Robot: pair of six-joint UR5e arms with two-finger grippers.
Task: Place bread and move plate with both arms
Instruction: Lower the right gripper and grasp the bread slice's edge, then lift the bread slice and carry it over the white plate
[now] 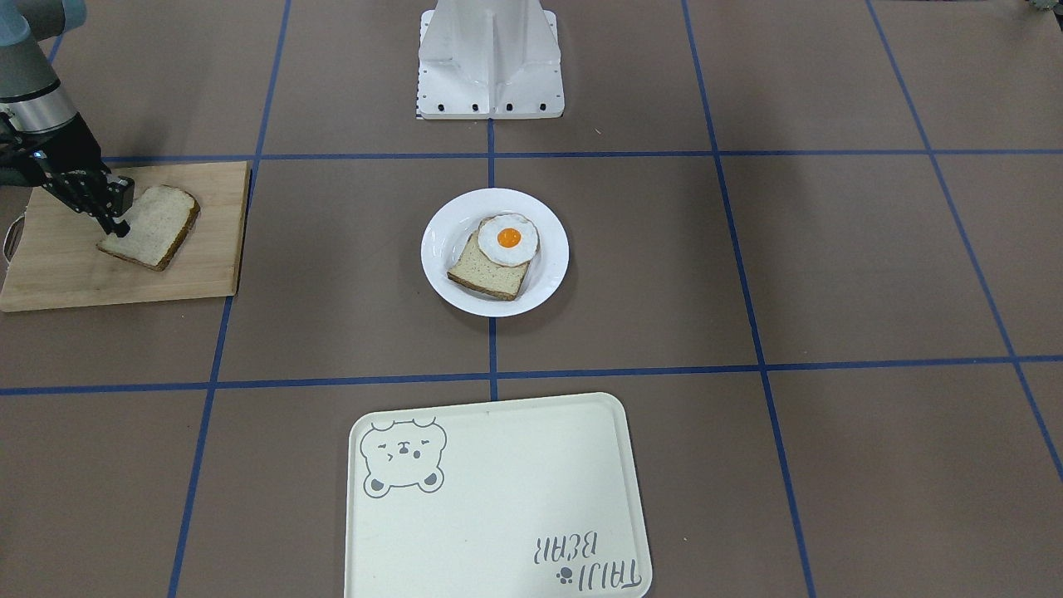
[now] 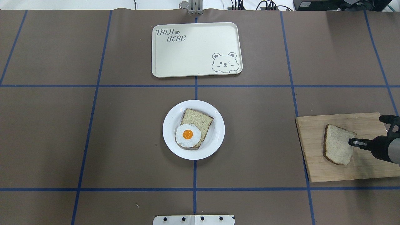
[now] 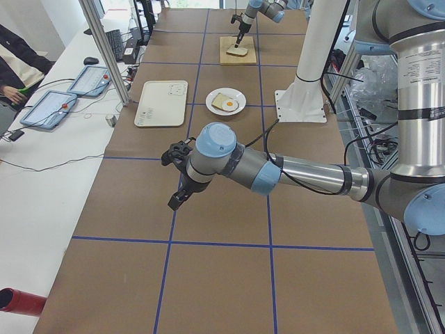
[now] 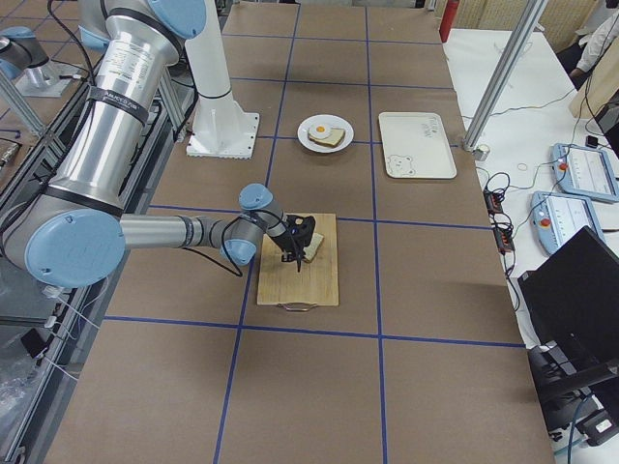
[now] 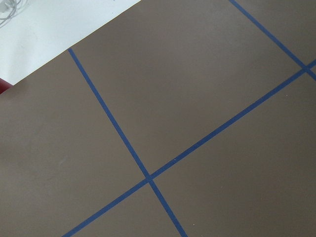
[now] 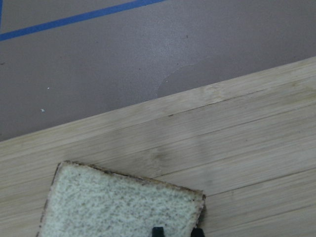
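The plain bread [image 1: 154, 224] lies on a wooden cutting board [image 1: 58, 278] on the robot's right, one edge raised. My right gripper [image 1: 118, 228] is shut on the bread's edge; the overhead view shows the gripper [image 2: 352, 142] on the slice [image 2: 337, 149]. In the right wrist view the bread [image 6: 118, 205] fills the bottom, with the fingertips [image 6: 158, 231] at its edge. The white plate [image 1: 440, 241] sits mid-table and holds a second slice with a fried egg [image 1: 507, 239]. My left gripper [image 3: 175, 198] hangs above bare table far from the plate; I cannot tell whether it is open or shut.
A cream bear tray [image 2: 193, 59] lies beyond the plate [image 2: 216, 137], on the far side from the robot. The white robot base [image 1: 490, 62] stands behind the plate. The cutting board [image 2: 368, 170] lies well in from the table's right edge. Blue tape lines cross the brown table.
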